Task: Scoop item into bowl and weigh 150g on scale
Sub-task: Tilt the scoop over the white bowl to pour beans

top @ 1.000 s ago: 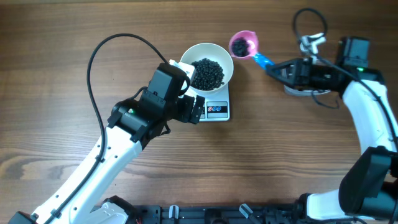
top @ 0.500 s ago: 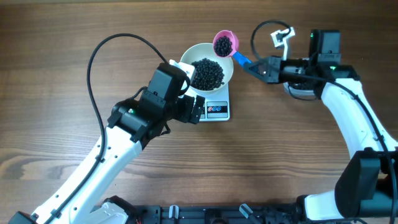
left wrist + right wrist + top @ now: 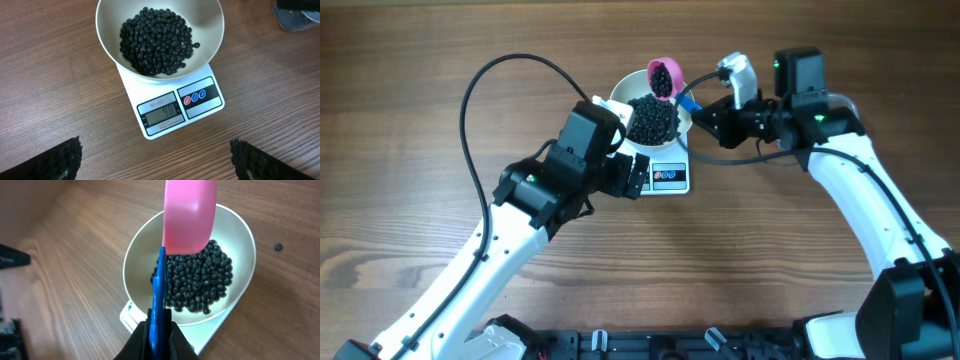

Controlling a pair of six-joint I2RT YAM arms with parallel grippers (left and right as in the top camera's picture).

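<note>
The white bowl (image 3: pixel 621 100) stands on the white scale (image 3: pixel 670 177) and holds a heap of black beans, the item (image 3: pixel 653 121). My right gripper (image 3: pixel 703 109) is shut on the blue handle (image 3: pixel 686 100) of a pink scoop (image 3: pixel 662 78). The scoop is tilted over the bowl's far rim, with beans showing inside it. From the right wrist, the scoop (image 3: pixel 190 215) hangs above the beans (image 3: pixel 200 285), with the gripper (image 3: pixel 159 330) clamped on the handle (image 3: pixel 159 290). My left gripper (image 3: pixel 155 155) is open and empty, just short of the scale (image 3: pixel 200 107) and the bowl (image 3: pixel 107 30).
A single stray bean (image 3: pixel 278 246) lies on the wood beyond the bowl. A black cable (image 3: pixel 480 90) loops over the table at the left. A dark grey shape (image 3: pixel 300 15) sits in the top right corner of the left wrist view.
My right arm has carried the loaded scoop leftward from beside the bowl to over its rim and tipped it. The left arm has not moved.
</note>
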